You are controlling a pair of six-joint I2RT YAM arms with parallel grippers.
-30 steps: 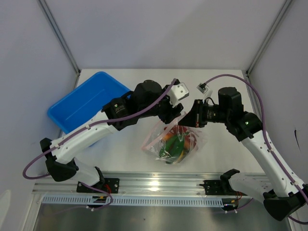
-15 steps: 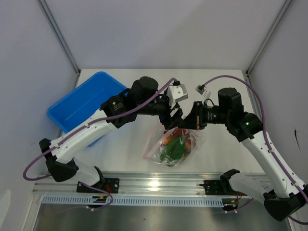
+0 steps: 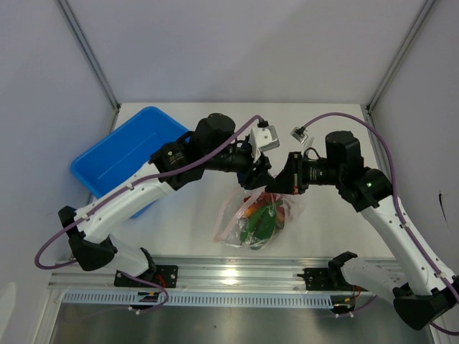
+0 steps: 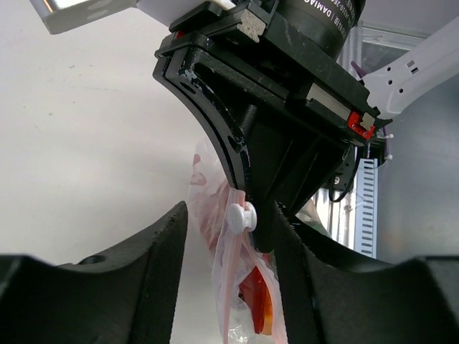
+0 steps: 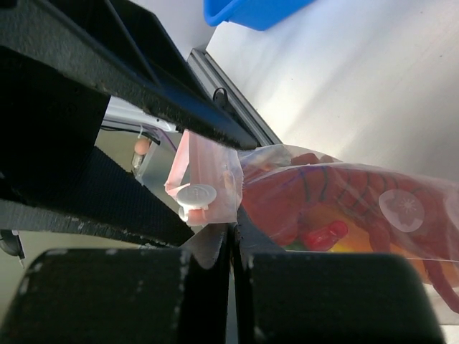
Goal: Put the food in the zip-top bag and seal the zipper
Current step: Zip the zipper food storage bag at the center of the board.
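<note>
The zip-top bag (image 3: 252,215) hangs off the table between both grippers, holding the food (image 3: 259,221): green, orange and red pieces. My right gripper (image 3: 282,182) is shut on the bag's top edge; in the right wrist view (image 5: 231,240) its fingers pinch the plastic just under the pink zipper (image 5: 206,168) and its white slider (image 5: 195,195). Red food (image 5: 315,208) shows through the bag. My left gripper (image 3: 256,175) is open; in the left wrist view (image 4: 229,215) its fingers straddle the slider (image 4: 241,217) and the bag's mouth without touching. An orange-red piece (image 4: 259,308) shows below.
The blue bin (image 3: 122,154) stands at the back left of the white table, its corner in the right wrist view (image 5: 251,11). The metal rail (image 3: 229,276) runs along the near edge. Both arms crowd together over the middle of the table.
The bag hangs about as high and as wide as before. My left gripper has shifted slightly forward and right beside the right gripper, around the bag's top.
</note>
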